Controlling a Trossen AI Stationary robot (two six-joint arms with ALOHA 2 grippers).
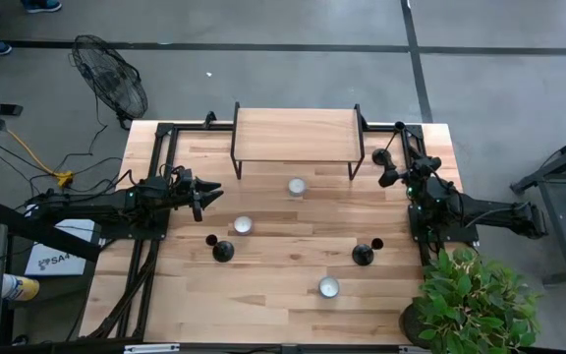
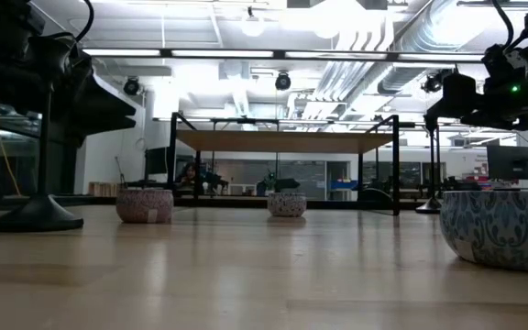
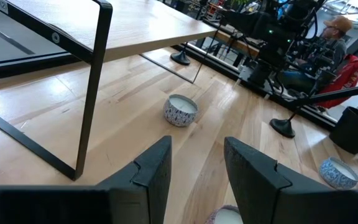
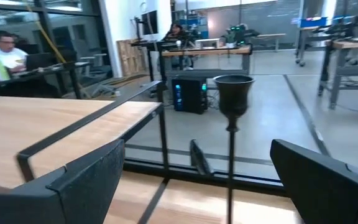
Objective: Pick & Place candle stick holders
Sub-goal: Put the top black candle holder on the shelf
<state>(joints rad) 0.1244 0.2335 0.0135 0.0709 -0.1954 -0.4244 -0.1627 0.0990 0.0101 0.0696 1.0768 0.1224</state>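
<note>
Three black candlesticks stand upright on their round bases on the wooden table [image 1: 263, 295]. The tall one [image 1: 383, 154] is at the far right, beside the riser shelf [image 1: 296, 133]. One [image 1: 222, 251] is left of centre and one [image 1: 363, 256] right of centre. My right gripper [image 1: 393, 174] is open just near of the tall candlestick; in the right wrist view its cup [image 4: 233, 93] and stem [image 4: 230, 174] show between the spread fingers [image 4: 196, 155], apart from both. My left gripper [image 1: 211, 193] is open and empty above the table's left-centre [image 3: 197, 146].
Three candles in small patterned bowls sit on the table: one below the shelf [image 1: 296, 186], one at centre left [image 1: 243, 224], one near the front [image 1: 328, 286]. A potted plant [image 1: 475, 300] stands at the near right corner. People sit in the room beyond [image 3: 340, 50].
</note>
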